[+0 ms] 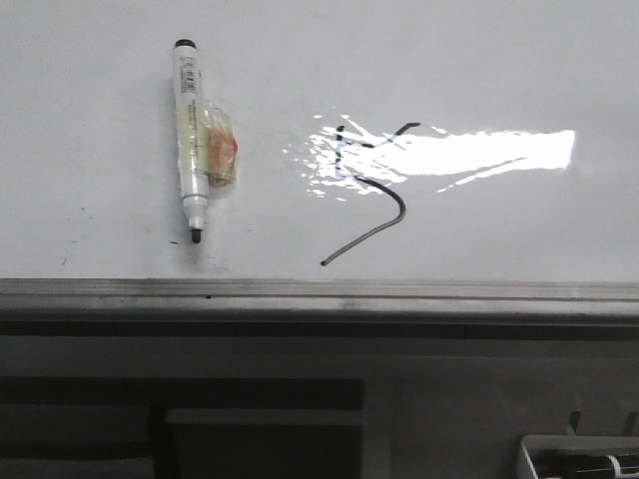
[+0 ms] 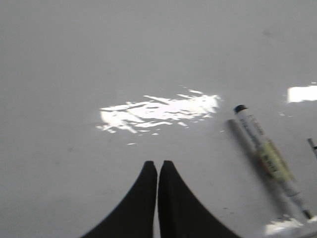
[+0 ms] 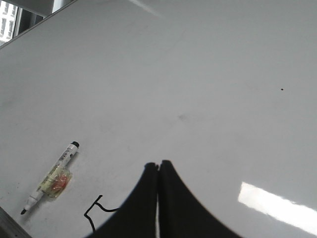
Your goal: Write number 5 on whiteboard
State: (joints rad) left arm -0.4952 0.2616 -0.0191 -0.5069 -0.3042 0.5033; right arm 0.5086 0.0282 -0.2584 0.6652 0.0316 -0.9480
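Note:
The whiteboard (image 1: 100, 120) fills the front view, with a grey metal rail along its near edge. A rough black number 5 (image 1: 384, 215) is drawn on it, its top lost in glare. Part of the number 5 (image 3: 94, 213) shows in the right wrist view beside the fingers. A white marker (image 1: 190, 140) with tape round its middle lies loose on the board left of the 5, tip toward the rail. It also shows in the left wrist view (image 2: 270, 158) and the right wrist view (image 3: 52, 181). My left gripper (image 2: 157, 162) and right gripper (image 3: 158, 163) are both shut and empty above the board.
The grey rail (image 1: 319, 291) runs along the board's near edge. A small white tray (image 1: 579, 459) holding markers sits at the lower right below the board. A bright glare patch (image 1: 479, 150) lies over the top of the 5.

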